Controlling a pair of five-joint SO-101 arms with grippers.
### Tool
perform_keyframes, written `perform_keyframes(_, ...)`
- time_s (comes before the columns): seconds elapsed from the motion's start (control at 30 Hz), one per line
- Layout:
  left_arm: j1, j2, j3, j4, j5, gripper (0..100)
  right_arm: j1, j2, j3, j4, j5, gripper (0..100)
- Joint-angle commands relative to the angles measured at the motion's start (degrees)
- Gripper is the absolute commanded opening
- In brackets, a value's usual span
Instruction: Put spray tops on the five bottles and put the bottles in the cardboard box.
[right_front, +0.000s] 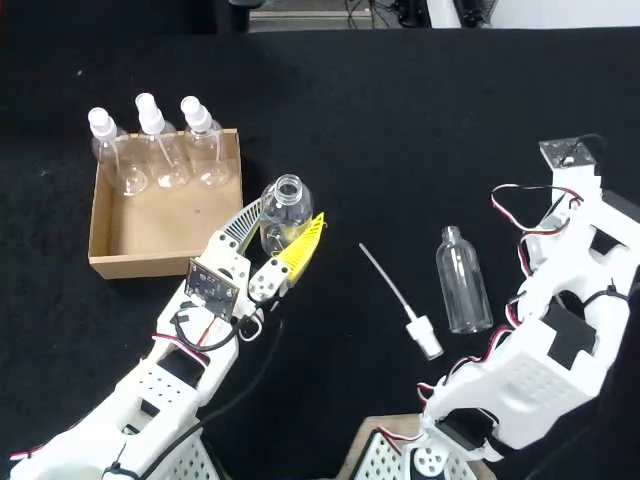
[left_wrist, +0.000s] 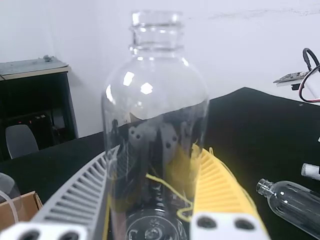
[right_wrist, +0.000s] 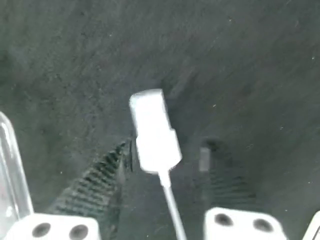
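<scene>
Bottle (right_front: 284, 198), uncapped, sat gripped in my left tool (right_front: 291, 214); my right tool (right_wrist: 165, 149) straddled a spray top (right_wrist: 153, 131), open.

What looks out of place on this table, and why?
One capless bottle lies on its side on the black cloth, with a loose spray top beside it, apart. Nothing looks spilled or damaged.

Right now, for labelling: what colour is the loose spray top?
White spray top; right wrist view.
</scene>
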Motion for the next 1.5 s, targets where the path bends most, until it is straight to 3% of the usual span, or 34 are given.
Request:
perform_keyframes(0.0, 0.1, -0.5, 1.5, -1.3, 0.4, 3, 0.3, 0.0, -2.0, 1.3, 1.0, 23.8)
perform_keyframes(0.3, 0.4, -0.5, 1.5, -1.3, 0.5, 3, 0.4, 0.0, 0.5, -1.8, 17.0, 22.3)
perform_keyframes(0.53, 0.0, -0.5, 1.5, -1.3, 0.4, 3, 0.4, 6.3, 1.4, -9.7, 18.7, 22.1)
perform_keyframes(0.63, 0.0, -0.5, 1.5, -1.3, 0.4, 3, 0.6, 7.2, -0.4, -9.1, 18.4, 13.8)
perform_keyframes(0.7, 0.1, -0.5, 1.5, -1.3, 0.5, 3, 1.1, 6.6, -1.5, -9.1, 15.7, 0.6)
perform_keyframes(0.83, 0.5, -0.5, 1.5, -1.3, 0.5, 3, 1.2, 2.2, -5.0, -4.1, 10.1, 1.1)
perform_keyframes(1.03, 0.5, -0.5, 1.5, -1.3, 0.6, 3, -2.9, -11.6, -16.5, 13.5, 1.8, 1.0)
perform_keyframes(1.23, 0.0, -0.5, 1.5, -1.3, 0.4, 3, -13.5, -23.7, -32.7, 27.3, -9.8, 1.0)
perform_keyframes(1.47, 0.3, -0.5, 1.5, -1.4, 0.5, 3, -32.7, -28.8, -53.0, 38.7, -23.1, 1.0)
